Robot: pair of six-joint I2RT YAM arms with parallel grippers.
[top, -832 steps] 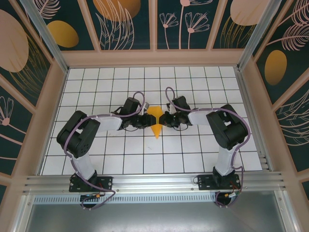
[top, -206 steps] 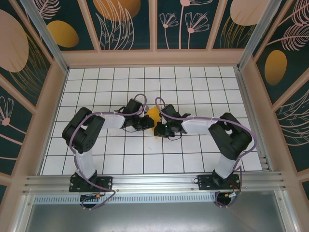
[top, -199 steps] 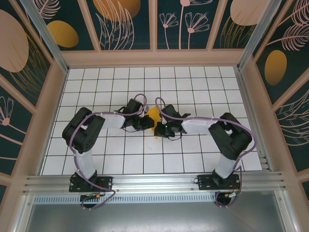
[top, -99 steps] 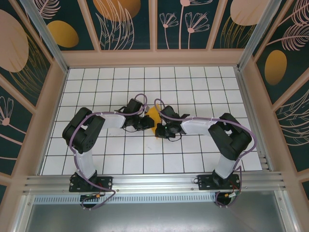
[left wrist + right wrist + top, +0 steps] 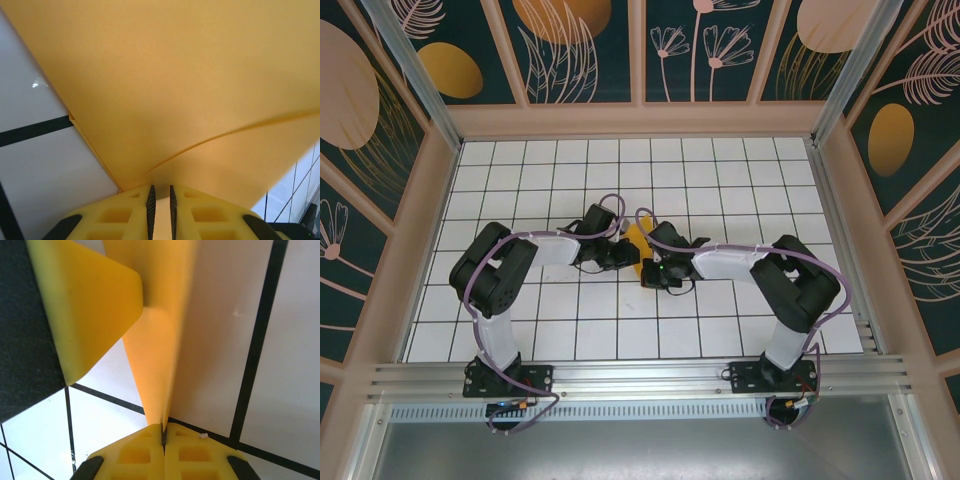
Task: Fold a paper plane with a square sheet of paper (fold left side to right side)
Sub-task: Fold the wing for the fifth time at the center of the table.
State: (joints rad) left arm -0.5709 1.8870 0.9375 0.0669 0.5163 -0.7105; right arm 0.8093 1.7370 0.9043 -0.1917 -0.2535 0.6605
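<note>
From above, the right hand point(image 5: 651, 272) has come closer to the left hand point(image 5: 623, 254), and the paper plane point(image 5: 636, 240) is between them, mid counter point(image 5: 720, 330). The left wrist view shows the left hand part open at its edge. In the right wrist view, the right hand has just closed on the pointed end, so I judge that end is secured for folding.
</note>
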